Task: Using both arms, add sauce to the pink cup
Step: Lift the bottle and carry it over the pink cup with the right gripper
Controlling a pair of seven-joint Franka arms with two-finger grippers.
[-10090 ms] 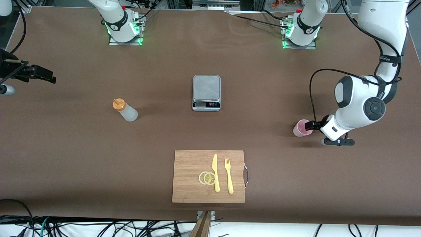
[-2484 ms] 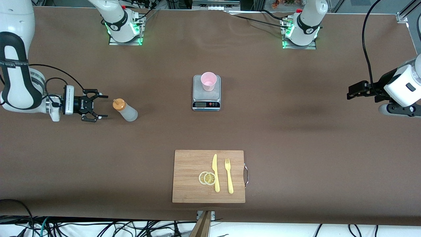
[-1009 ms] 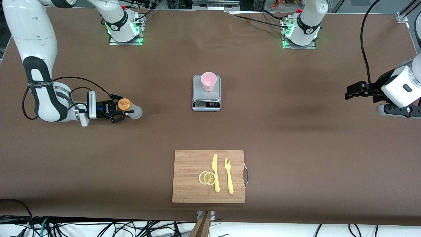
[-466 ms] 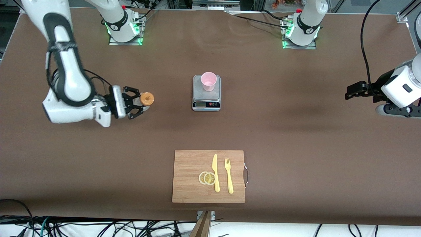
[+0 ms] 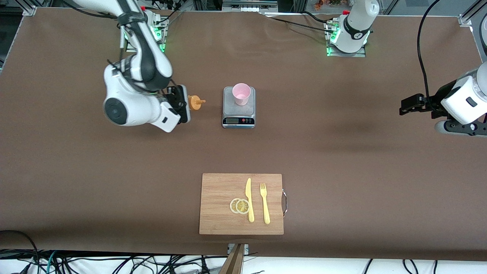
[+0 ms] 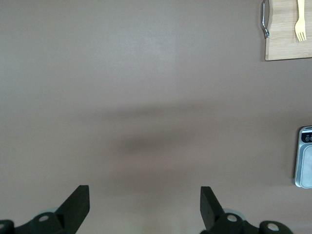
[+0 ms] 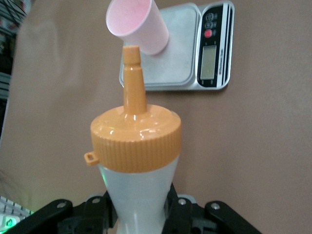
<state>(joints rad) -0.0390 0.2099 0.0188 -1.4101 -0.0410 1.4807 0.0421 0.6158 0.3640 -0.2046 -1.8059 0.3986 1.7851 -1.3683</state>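
The pink cup stands upright on the steel plate of the scale. My right gripper is shut on the sauce bottle's whitish body, holding it in the air beside the scale toward the right arm's end. The bottle is held tilted, its orange cap and nozzle pointing at the cup and stopping short of the scale. My left gripper waits open with nothing in it, over bare table at the left arm's end.
A wooden cutting board lies nearer the front camera than the scale. It carries a yellow knife, a yellow fork and two lemon slices.
My right arm has lifted the sauce bottle off the table and carried it toward the scale, tipping its nozzle toward the cup. The left arm has moved up.
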